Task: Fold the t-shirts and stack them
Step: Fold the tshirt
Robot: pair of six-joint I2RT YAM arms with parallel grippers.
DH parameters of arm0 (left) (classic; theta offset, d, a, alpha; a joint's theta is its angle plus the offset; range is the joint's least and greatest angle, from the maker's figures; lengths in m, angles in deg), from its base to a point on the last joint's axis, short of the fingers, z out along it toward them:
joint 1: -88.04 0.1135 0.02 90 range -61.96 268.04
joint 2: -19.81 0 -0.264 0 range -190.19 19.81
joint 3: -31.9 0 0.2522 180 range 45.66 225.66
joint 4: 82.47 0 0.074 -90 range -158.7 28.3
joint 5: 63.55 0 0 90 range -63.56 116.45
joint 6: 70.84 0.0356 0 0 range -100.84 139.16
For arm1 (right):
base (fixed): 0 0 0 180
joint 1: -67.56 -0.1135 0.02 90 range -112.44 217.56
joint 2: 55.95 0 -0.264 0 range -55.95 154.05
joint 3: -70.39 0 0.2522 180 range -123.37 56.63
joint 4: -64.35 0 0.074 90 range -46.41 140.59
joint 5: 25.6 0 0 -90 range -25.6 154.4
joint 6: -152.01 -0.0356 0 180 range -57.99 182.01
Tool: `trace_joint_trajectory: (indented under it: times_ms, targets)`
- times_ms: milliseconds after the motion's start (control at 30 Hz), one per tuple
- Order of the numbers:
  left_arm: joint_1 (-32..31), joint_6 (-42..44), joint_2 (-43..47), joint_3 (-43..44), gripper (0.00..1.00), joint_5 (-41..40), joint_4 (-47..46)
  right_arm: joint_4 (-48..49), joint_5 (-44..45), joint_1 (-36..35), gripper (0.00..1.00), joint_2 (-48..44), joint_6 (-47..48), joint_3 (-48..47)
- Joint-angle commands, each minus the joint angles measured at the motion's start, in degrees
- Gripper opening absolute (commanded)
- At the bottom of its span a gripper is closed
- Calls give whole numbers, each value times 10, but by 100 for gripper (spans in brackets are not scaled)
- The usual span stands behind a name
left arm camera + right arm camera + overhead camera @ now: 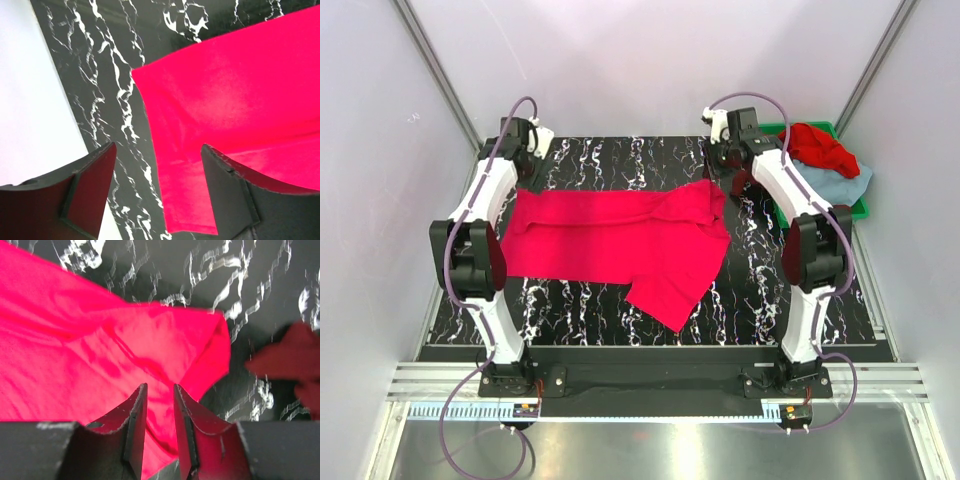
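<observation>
Black marbled desk [580,300] | crimson-pink t-shirt [620,235] spread flat mid-desk | green bin [860,208] far right, holding red t-shirt [820,148] and blue-grey t-shirt [845,185] | left pincer [158,147] wide apart over shirt's far-left corner, gripping nothing | right pincer [160,386] slightly parted over far-right edge, gripping nothing

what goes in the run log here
crimson-pink t-shirt spread on table | left gripper open, above its edge | right gripper slightly open | red t-shirt in green bin
</observation>
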Motion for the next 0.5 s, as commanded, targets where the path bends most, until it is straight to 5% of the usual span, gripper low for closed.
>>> trace_joint_trajectory:
  times_ms: [0,200,467]
  targets:
    - [6,-41,-17,16,72,33,93,-13,-35,-6,34,51,-8,-64]
    - [81,-148,-10,25,63,229,214,-44,-43,-6,33,122,-26,-149]
    - [106,-138,-33,-20,62,258,218,-44,-65,-6,31,133,-32,-134]
